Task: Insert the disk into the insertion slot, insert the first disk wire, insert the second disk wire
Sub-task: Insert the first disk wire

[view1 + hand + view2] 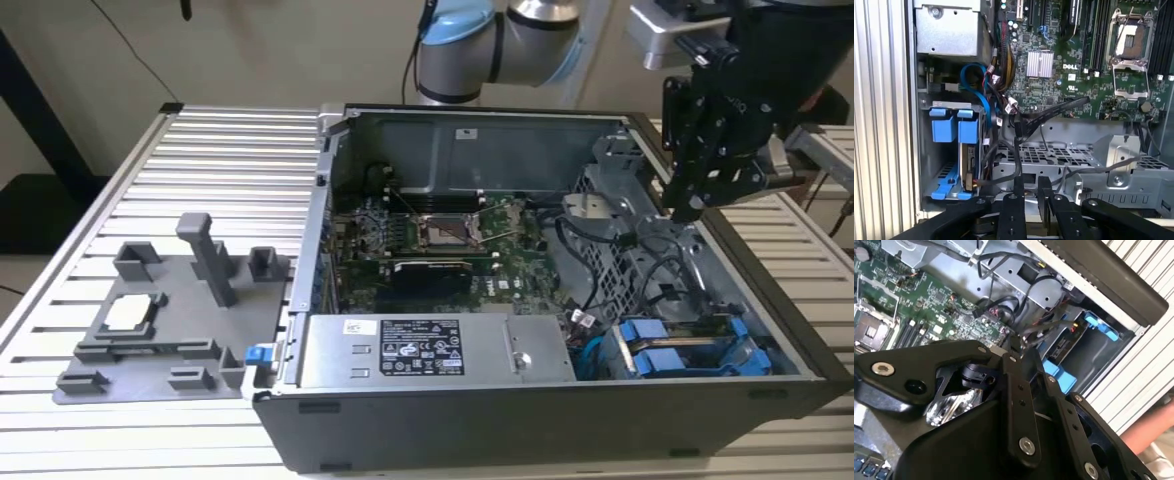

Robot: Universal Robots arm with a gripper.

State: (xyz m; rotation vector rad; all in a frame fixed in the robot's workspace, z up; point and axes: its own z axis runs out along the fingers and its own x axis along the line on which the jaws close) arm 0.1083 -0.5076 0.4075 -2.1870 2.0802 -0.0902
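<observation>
The disk [970,167] sits on edge inside the insertion slot [929,165], and its blue carrier tabs [968,131] stick out of the bay. In the exterior view the disk [667,356] lies in the insertion slot [755,352] at the case's near corner on the exterior view's right. Loose black wires [1017,145] and a blue cable [982,95] hang beside the bay. My gripper [687,212] hovers above the case's wall on the exterior view's right, over the wires [661,250]. In the first wrist view the gripper [1031,192] has its fingers almost together. I cannot tell if anything is pinched.
The open case holds a green motherboard [441,240], a long grey power-supply box [427,350] and a perforated metal cage [1054,155] under the gripper. A grey fixture [160,320] stands on the slatted table [80,440]. A person's hand [1150,436] shows beside the case.
</observation>
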